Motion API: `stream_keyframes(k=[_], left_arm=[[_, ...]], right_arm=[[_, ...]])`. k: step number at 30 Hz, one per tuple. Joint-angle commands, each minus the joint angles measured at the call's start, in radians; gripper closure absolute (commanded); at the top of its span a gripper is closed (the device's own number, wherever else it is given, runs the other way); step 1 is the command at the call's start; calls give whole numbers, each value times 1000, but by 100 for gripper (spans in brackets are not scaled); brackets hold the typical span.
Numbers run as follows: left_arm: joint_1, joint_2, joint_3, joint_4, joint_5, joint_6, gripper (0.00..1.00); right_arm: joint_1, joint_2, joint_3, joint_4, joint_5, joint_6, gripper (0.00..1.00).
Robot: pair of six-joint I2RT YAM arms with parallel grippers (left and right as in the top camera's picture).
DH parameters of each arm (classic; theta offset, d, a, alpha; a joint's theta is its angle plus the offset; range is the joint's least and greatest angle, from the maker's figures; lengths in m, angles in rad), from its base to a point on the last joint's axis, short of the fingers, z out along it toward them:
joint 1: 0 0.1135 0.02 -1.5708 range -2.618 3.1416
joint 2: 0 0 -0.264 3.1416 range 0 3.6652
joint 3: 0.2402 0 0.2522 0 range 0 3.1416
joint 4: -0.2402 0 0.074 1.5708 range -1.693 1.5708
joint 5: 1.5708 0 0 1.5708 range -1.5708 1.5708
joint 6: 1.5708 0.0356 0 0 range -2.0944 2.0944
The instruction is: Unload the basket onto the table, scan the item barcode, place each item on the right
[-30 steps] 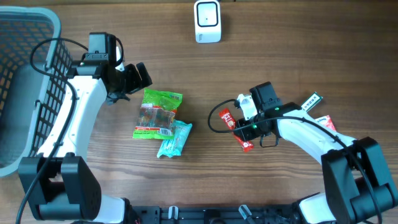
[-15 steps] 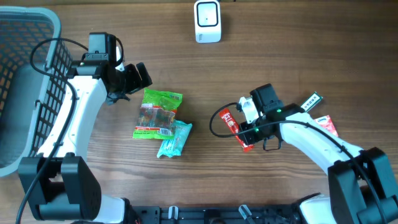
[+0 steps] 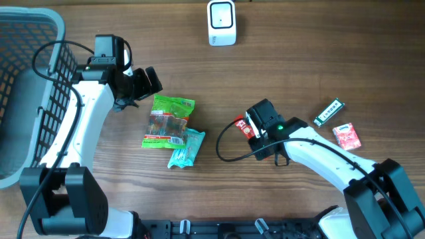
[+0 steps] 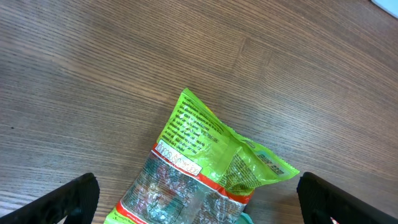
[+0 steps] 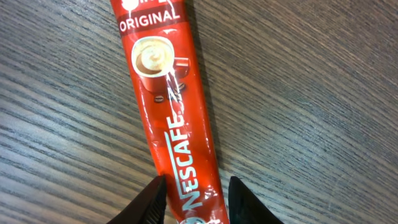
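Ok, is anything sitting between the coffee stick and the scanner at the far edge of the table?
Nothing visible does. The coffee stick lies between the jaws of the right gripper, and the table from there to the scanner is bare. The green bag lies off to the left of that line.

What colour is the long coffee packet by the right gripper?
The coffee packet is red with white letters and a cup picture, clearest in the right wrist view.

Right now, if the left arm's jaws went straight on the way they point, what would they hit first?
Probably the green snack bag: it lies straight ahead, framed between the open left jaws. How far off it is, the pictures don't show.
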Motion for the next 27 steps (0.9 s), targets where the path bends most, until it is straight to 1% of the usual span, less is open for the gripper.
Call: stream_keyframes(k=[1, 2, 3, 4, 6, 7, 9, 11, 14, 17, 20, 23, 26, 27], left_arm=[[3, 8, -6, 0, -6, -2, 0], [3, 8, -6, 0, -6, -2, 0], [3, 8, -6, 0, -6, -2, 0], [3, 8, -6, 0, -6, -2, 0], [3, 8, -6, 0, -6, -2, 0], [3, 8, -6, 0, -6, -2, 0], [3, 8, -6, 0, -6, -2, 0], [3, 8, -6, 0, -6, -2, 0], [3, 8, -6, 0, -6, -2, 0], [3, 8, -6, 0, -6, -2, 0], [3, 8, -6, 0, -6, -2, 0], [3, 8, -6, 17, 0, -13, 0], [3, 8, -5, 70, 37, -78, 0], [3, 3, -5, 38, 113, -72, 0]], right_arm=[[2, -15, -48, 27, 11, 16, 67], [2, -14, -60, 40, 11, 16, 67], [2, -14, -65, 51, 11, 16, 71], [2, -14, -66, 60, -2, 16, 78], [2, -16, -61, 84, -83, 13, 89], [1, -19, -49, 87, -139, 13, 92], [1, -34, -22, 86, -227, 14, 94], [-1, -51, -5, 81, -288, 14, 95], [-12, -94, 8, 75, -490, 13, 95], [-33, -111, 8, 76, -650, 11, 94], [-67, -113, 8, 76, -780, -32, 94], [-92, -113, 8, 90, -848, -38, 93], [-105, -113, 8, 100, -945, -37, 93], [-105, -113, 8, 100, -956, -34, 93]])
